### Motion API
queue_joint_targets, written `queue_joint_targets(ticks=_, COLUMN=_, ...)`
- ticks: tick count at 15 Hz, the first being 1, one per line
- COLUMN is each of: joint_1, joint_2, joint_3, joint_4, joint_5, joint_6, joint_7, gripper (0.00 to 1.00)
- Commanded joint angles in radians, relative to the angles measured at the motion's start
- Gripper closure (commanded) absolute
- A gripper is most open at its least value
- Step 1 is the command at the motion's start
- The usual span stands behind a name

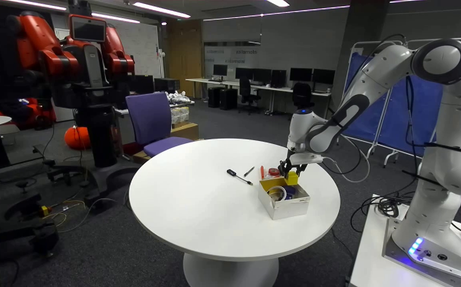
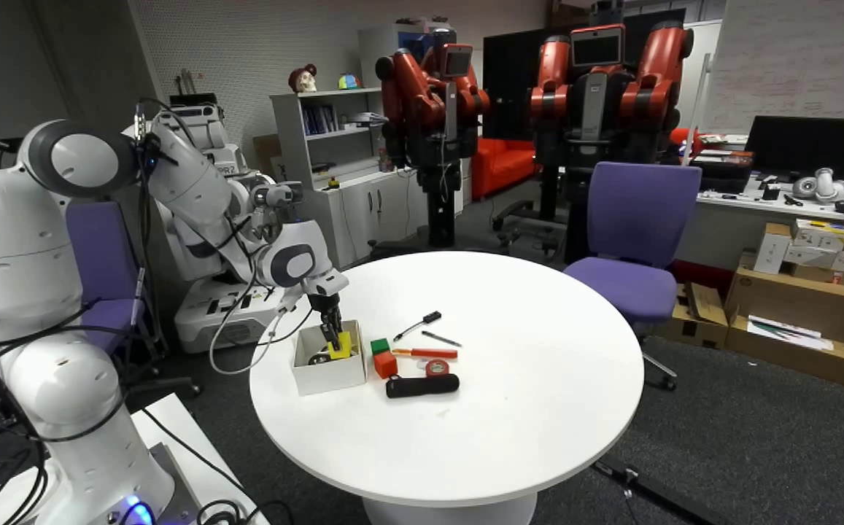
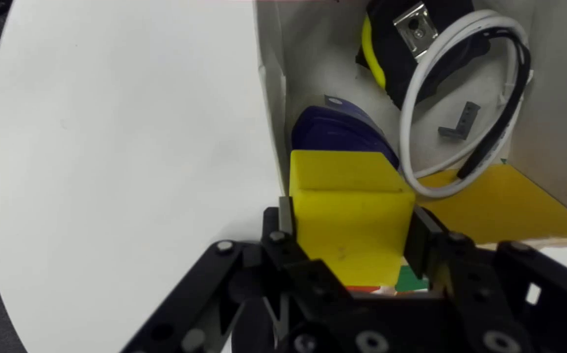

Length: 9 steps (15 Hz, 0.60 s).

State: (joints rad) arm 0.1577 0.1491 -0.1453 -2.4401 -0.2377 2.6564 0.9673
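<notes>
Okay, yellow block [image 3: 354, 215] first: clamped between the jaws, held at a corner of the opening of a white box [image 2: 330, 378]; can't tell if it dips below the rim. Inside the box, wrist view: something dark blue [image 3: 339, 130] just beside the block, black tape measure [image 3: 396, 68], looped white cable [image 3: 406, 127], small grey bracket [image 3: 468, 117].

Box stands on a round white table [image 2: 524, 408], smooth matte top, on the arm side. Next to the box: green block [image 2: 379, 346], red block [image 2: 385, 364], black case [image 2: 422, 386], roll of red tape [image 2: 437, 367], red-handled tool [image 2: 432, 354]. Slightly apart: pen [image 2: 441, 339], black adapter cable [image 2: 430, 318].

White arm [image 1: 387, 65] reaches in from a separate white stand [image 1: 373, 247]. Dark grey carpet [image 2: 757, 437] all round. Purple chair [image 2: 629, 284] close to the table in both exterior views. Farther out: red robots [image 2: 593, 109], whiteboard [image 2: 801, 65], red sofa [image 2: 502, 168], grey shelves [image 2: 341, 138], cardboard boxes [image 2: 815, 306], blue folding screen [image 1: 429, 107], monitors [image 1: 301, 74] on a long white desk [image 1: 286, 89]. Strip lights [image 1: 161, 10] on the ceiling.
</notes>
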Motion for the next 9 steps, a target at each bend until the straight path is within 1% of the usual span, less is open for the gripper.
queue_joint_targets(ticks=1, joint_1=-0.033, joint_2=0.009, joint_3=0.012, joint_4=0.004, joint_5=-0.033, joint_6=-0.001, joint_7=-0.001, gripper=0.2)
queue_joint_targets(ticks=2, joint_1=-0.036, joint_2=0.005, joint_3=0.013, joint_4=0.004, joint_5=-0.03, joint_6=-0.003, joint_7=-0.008, gripper=0.19)
queue_joint_targets(ticks=3, joint_1=-0.042, joint_2=-0.001, joint_3=0.016, joint_4=0.003, joint_5=-0.016, joint_6=0.0, joint_7=-0.02, gripper=0.14)
queue_joint_targets(ticks=4, joint_1=-0.047, joint_2=-0.003, joint_3=0.016, joint_4=0.004, joint_5=-0.008, joint_6=0.0, joint_7=-0.031, gripper=0.05)
queue_joint_targets(ticks=5, joint_1=-0.053, joint_2=-0.006, joint_3=0.017, joint_4=0.004, joint_5=-0.001, joint_6=0.0, joint_7=-0.039, gripper=0.0)
queue_joint_targets(ticks=9, joint_1=-0.076, joint_2=-0.015, joint_3=0.019, joint_4=0.01, joint_5=0.027, joint_6=-0.002, joint_7=-0.069, gripper=0.0)
